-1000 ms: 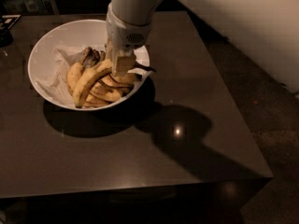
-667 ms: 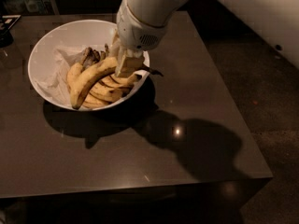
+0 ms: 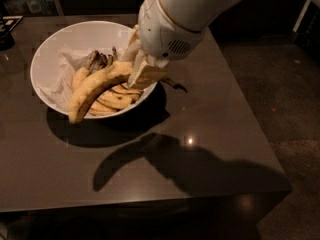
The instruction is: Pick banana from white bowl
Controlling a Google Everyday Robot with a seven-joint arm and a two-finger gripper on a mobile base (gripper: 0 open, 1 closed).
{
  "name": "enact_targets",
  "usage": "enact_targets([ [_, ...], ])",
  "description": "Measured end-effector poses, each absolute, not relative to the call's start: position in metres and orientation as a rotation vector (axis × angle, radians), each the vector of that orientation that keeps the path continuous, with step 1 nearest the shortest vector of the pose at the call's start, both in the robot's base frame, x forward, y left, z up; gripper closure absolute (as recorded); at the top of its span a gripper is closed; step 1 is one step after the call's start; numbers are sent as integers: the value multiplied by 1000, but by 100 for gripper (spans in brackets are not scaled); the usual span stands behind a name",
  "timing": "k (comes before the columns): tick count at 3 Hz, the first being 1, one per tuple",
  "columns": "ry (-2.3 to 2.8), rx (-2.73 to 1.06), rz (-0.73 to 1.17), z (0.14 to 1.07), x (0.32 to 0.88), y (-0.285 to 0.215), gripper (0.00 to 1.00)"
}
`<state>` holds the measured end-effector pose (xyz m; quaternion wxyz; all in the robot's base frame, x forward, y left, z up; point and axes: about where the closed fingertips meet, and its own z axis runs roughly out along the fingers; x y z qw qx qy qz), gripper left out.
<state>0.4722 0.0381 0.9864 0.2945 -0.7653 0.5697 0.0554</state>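
A large white bowl (image 3: 60,41) lined with crumpled white paper stands at the back left of the dark table. My gripper (image 3: 137,74) hangs over the bowl's right side and is shut on the long curved yellow banana (image 3: 92,87) at its upper right end. The banana is lifted and slants down to the left, its tip over the bowl's front rim. Several shorter bananas (image 3: 117,98) lie under it in the bowl. A dark stem (image 3: 175,85) pokes out over the rim to the right of the gripper.
The dark glossy table (image 3: 200,134) carries the arm's shadow at its middle. Its right edge and front edge drop to a dark floor (image 3: 290,99). A dark object (image 3: 7,31) sits at the far left edge.
The gripper has risen and moved a little right with the long banana, whose free end now hangs over the bowl's front rim. The other bananas stay in the bowl.
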Motion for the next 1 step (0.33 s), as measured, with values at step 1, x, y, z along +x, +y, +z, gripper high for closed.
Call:
enact_targets([
  [1, 1519, -2033, 150, 987, 470, 37, 100],
])
